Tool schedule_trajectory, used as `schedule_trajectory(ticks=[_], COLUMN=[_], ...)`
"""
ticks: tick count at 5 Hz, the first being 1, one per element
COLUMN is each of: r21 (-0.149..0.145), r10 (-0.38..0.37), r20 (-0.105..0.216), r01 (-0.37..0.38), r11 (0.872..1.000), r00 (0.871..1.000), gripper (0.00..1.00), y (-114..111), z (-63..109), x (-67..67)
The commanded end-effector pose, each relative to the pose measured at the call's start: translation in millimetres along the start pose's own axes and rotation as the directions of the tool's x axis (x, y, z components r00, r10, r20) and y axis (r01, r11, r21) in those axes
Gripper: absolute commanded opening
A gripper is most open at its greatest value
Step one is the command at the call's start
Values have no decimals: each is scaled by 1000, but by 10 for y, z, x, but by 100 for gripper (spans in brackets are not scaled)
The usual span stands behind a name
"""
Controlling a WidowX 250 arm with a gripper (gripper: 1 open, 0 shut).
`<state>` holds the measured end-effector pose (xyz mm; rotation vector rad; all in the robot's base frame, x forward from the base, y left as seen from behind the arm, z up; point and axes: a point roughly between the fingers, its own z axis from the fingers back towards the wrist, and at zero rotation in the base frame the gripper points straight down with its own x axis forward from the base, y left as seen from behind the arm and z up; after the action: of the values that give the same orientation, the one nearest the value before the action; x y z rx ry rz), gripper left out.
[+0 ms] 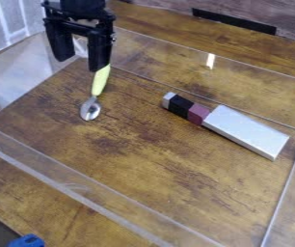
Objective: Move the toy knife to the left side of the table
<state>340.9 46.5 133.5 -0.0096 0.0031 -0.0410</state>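
"Where was the hand?"

"The black, two-fingered robotic hand [82, 60] hung near eleven o'clock, toward the far left, with its fingers pointing down. It was released, the fingers spread apart and nothing between them."

"And the toy knife?"

"The flat, cleaver-like toy knife with the pale grey-white rectangular blade [230, 125] lay at about three o'clock on the dark brown wood-grain desk [157, 178]. Taken from the hand, it was toward four o'clock, well apart and not touching."

"How was it turned?"

"Slantwise. Its short maroon-and-black handle with the whitish tip [185, 107] pointed toward ten o'clock, so the handle was the end nearer the hand. The blade ran off toward four o'clock, lying flat."

"Was anything closer to the hand than that?"

"Yes, the silver metal spoon with the yellow-green handle [96, 94]. Its handle reached up toward twelve o'clock, just beside the hand in the view, though I couldn't tell whether they touched. The bowl pointed toward six or seven o'clock, and the whole spoon lay between the hand and the near part of the desk, to the left of the knife."

"What stood around them?"

"Low, clear acrylic walls [79, 188] edged the area, and both the knife and the spoon lay inside them."
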Motion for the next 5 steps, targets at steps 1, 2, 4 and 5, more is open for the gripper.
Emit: schedule_trajectory(ticks=[1,2,4,5], r21=[12,10,8,8], r10=[-31,-36,-42,-45], r20=[76,77,78,78], r01=[31,35,42,44], r11=[999,999,999,999], r00=[997,996,996,996], gripper=[100,100,100,100], y=[-58,-72,-93,-98], z=[238,233,228,225], x=[105,107,116,119])
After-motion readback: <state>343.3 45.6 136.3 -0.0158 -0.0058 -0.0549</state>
